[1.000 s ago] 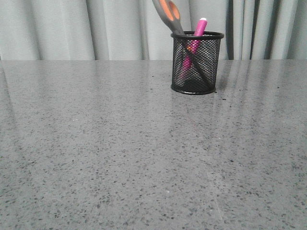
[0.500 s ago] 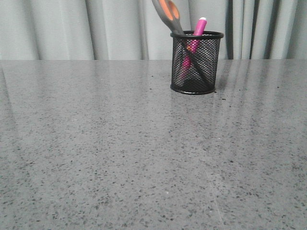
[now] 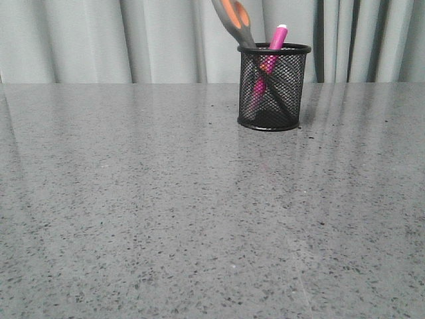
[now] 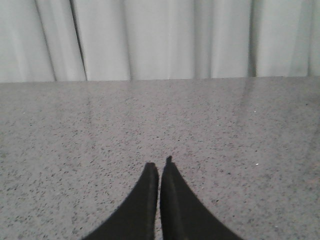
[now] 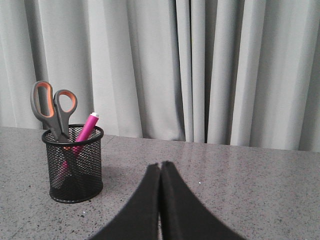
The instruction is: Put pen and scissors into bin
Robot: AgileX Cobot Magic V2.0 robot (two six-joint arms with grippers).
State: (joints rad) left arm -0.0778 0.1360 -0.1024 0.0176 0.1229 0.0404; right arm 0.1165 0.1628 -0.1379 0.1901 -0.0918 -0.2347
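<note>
Unmoved — bin point(image 3: 273, 86) near table point(image 3: 166, 199) edge

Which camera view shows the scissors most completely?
The right wrist view: the scissors stand in the bin with both handle loops fully visible. The front view cuts off the handles at its top edge. The left wrist view shows no scissors.

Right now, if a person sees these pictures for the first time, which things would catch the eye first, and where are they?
The eye goes first to the black mesh bin standing far back on the grey speckled table, right of centre, before the pale curtain. From it rise the scissors, handles up and leaning left, and the pink pen, leaning right. Each wrist view shows a dark pincer, left and right, shut and holding nothing.
</note>
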